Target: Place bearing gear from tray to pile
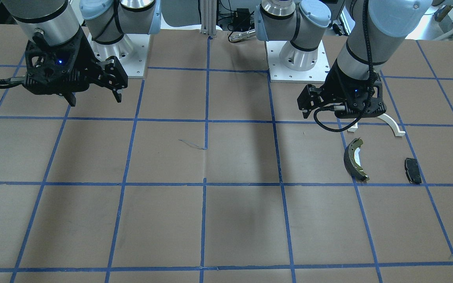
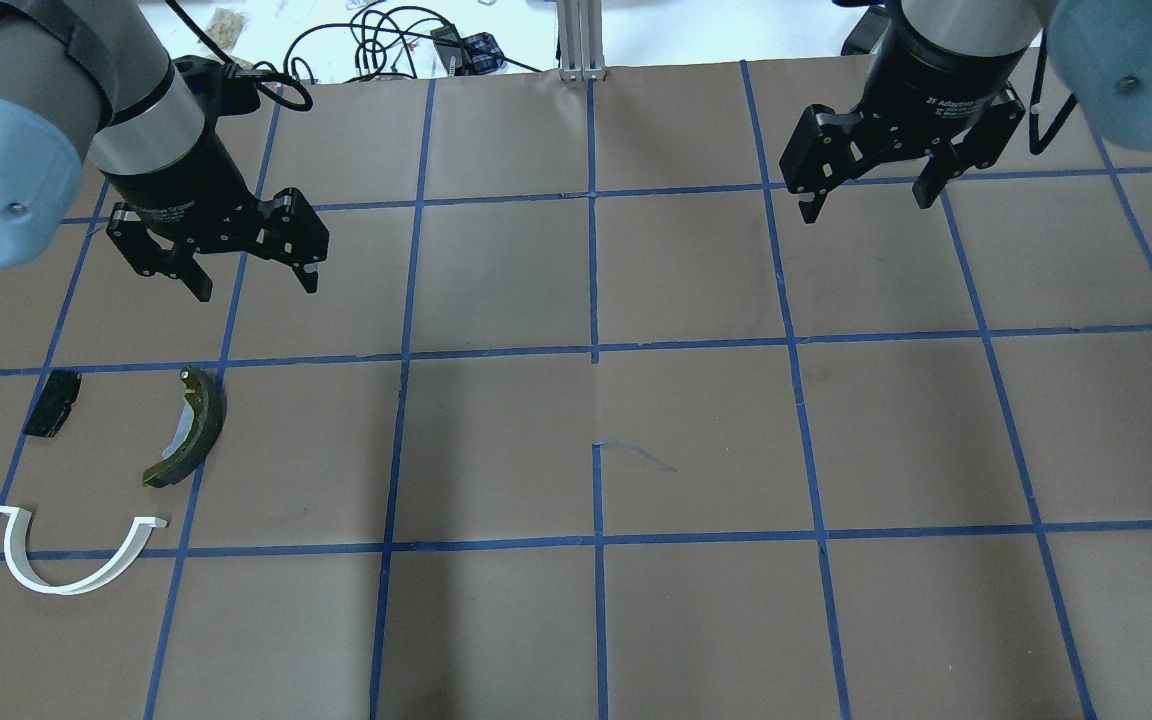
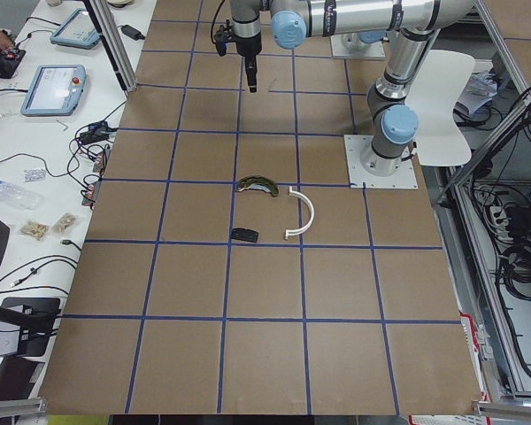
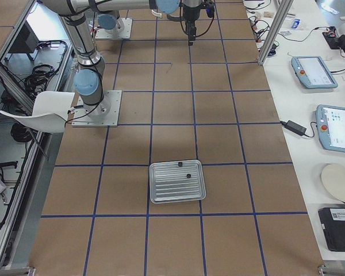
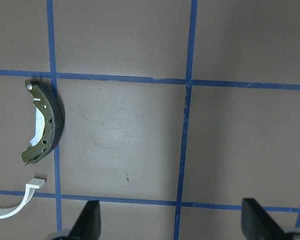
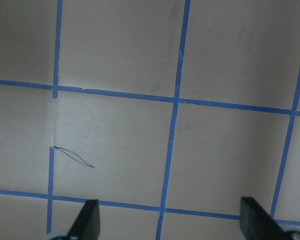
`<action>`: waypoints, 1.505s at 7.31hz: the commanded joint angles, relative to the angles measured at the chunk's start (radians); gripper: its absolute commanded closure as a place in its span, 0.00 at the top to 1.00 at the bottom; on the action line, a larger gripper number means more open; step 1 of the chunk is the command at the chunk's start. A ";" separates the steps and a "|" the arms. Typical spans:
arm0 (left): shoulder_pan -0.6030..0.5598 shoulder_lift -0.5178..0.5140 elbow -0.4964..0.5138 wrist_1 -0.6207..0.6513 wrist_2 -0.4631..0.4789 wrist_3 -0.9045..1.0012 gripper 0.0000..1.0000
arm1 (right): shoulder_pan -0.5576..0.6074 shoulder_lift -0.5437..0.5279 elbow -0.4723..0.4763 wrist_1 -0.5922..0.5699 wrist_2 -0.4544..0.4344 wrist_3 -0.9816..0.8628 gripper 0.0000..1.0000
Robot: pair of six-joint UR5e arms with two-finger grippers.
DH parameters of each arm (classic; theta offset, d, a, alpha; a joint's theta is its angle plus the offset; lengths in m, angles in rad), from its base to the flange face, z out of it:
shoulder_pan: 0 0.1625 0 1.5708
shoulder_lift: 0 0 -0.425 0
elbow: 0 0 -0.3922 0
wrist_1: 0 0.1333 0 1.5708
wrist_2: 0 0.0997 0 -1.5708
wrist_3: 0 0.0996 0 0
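Only writing: small white label on left gripper body, unreadable
jaws: left gripper (image 2: 256,290) and right both wide, empty
tray (image 4: 172,190): two small dark parts (image 4: 179,165) inside, well apart from both
pile (image 2: 204,430): near left gripper

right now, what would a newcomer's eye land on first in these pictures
The left gripper and right gripper hang open and empty over the brown table with its blue tape grid. Near the left one lie a white half-ring arc, an olive brake shoe and a small black pad. The silvery tray sits alone at the robot's right end, two small dark pieces in it.
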 commanded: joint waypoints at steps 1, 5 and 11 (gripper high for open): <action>0.000 -0.006 0.000 0.000 0.000 0.000 1.00 | -0.021 0.003 0.002 -0.001 0.010 -0.035 1.00; -0.005 -0.006 0.000 0.002 0.000 0.000 1.00 | -0.380 0.004 0.014 0.004 -0.060 -0.333 1.00; -0.005 -0.003 -0.002 0.002 -0.002 0.000 1.00 | -0.868 0.407 0.048 -0.477 -0.080 -1.005 1.00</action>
